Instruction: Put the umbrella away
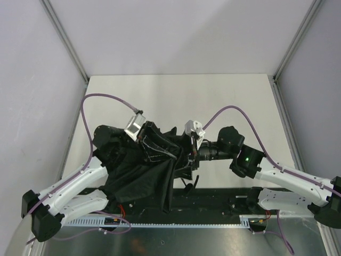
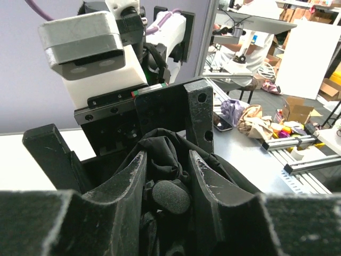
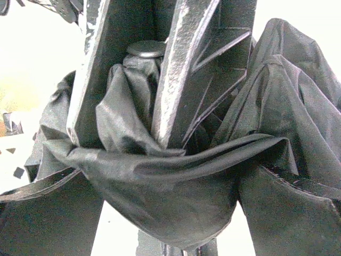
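The umbrella (image 1: 133, 176) is held up well over the table, its black fabric hanging down at the front left. My left gripper (image 1: 148, 143) is shut on its top end. In the left wrist view its fingers (image 2: 133, 181) pinch bunched fabric around the rounded black cap (image 2: 171, 196). My right gripper (image 1: 186, 154) faces it from the right, open, with its jaws wide apart on either side of the same bunch. In the right wrist view the left gripper's fingers (image 3: 178, 69) clamp the cap (image 3: 146, 49), and folds of canopy (image 3: 176, 202) hide my right fingertips.
The white table (image 1: 176, 96) is enclosed by grey walls with aluminium posts (image 1: 66, 40) at the back corners. A black strip and a metal plate with a perforated rail (image 1: 186, 224) run along the near edge between the arm bases. Purple cables (image 1: 96, 98) arch above both arms.
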`<act>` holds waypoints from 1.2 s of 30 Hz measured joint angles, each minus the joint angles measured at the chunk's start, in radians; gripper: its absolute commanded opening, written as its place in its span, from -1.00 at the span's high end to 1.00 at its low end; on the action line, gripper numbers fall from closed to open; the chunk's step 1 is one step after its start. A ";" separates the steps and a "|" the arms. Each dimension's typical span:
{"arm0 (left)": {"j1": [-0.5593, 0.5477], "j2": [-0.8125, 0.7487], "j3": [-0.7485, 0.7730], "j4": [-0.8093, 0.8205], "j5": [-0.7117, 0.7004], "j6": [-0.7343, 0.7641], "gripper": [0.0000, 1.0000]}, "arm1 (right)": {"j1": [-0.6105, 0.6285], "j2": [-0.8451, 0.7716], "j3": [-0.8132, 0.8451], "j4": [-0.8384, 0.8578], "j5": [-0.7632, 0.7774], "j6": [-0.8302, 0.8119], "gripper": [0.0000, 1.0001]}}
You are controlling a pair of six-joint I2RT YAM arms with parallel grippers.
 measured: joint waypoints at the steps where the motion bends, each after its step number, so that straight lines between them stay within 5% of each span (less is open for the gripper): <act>1: -0.006 -0.001 0.001 0.000 -0.008 0.000 1.00 | 0.006 -0.006 -0.009 0.019 0.002 0.008 -0.99; 25: -0.174 -0.039 0.004 0.022 -0.368 0.064 1.00 | 0.002 -0.050 -0.090 0.278 0.049 0.092 -0.99; 36: -0.237 0.017 0.004 0.146 -0.463 0.066 1.00 | -0.056 0.009 -0.109 0.484 -0.080 0.195 -0.98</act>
